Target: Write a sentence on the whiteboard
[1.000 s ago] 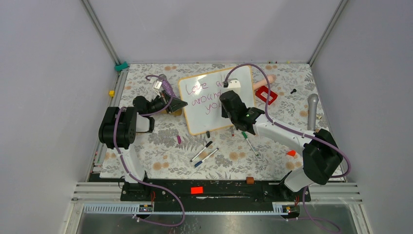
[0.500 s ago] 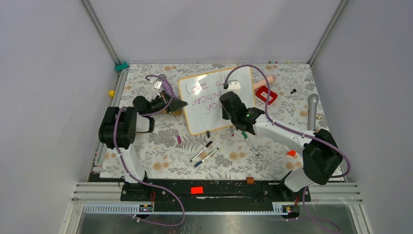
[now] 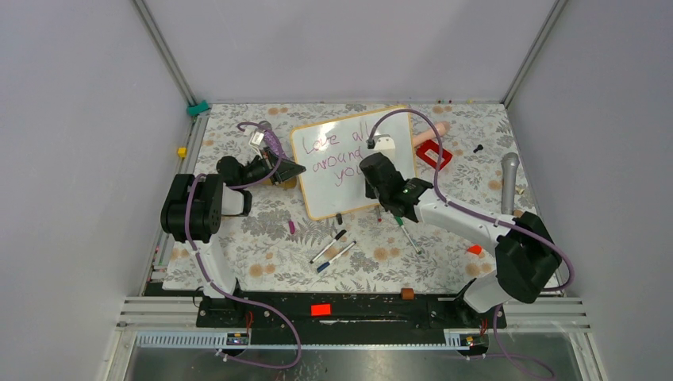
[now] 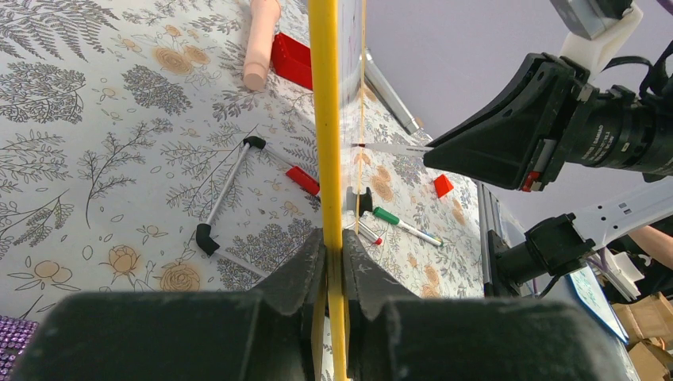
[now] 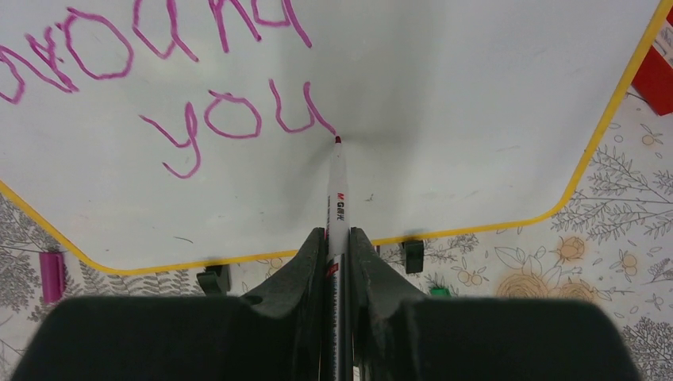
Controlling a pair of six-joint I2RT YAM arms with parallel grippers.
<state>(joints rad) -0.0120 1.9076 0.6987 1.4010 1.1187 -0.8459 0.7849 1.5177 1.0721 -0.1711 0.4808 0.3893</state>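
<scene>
So — whiteboard [image 3: 324,194] looks stiff, light, slick: frame edge is the hold, left claw [image 4: 333,238] clamped there; right claw [image 5: 337,238] clamped on marker [image 5: 337,190].

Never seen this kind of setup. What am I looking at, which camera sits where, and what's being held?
These are two robot arms bolted at the near edge of a table with a floral cover. The wide picture comes from a fixed camera overhead. The other two come from a camera on each wrist, looking along that arm's own fingers. The left end effector is shut on the frame of a whiteboard, gripping its edge. The right end effector is shut on a marker, whose tip sits at the end of the pink writing; the last word reads "you". Loose markers and a red object lie on the table beside the board.
</scene>
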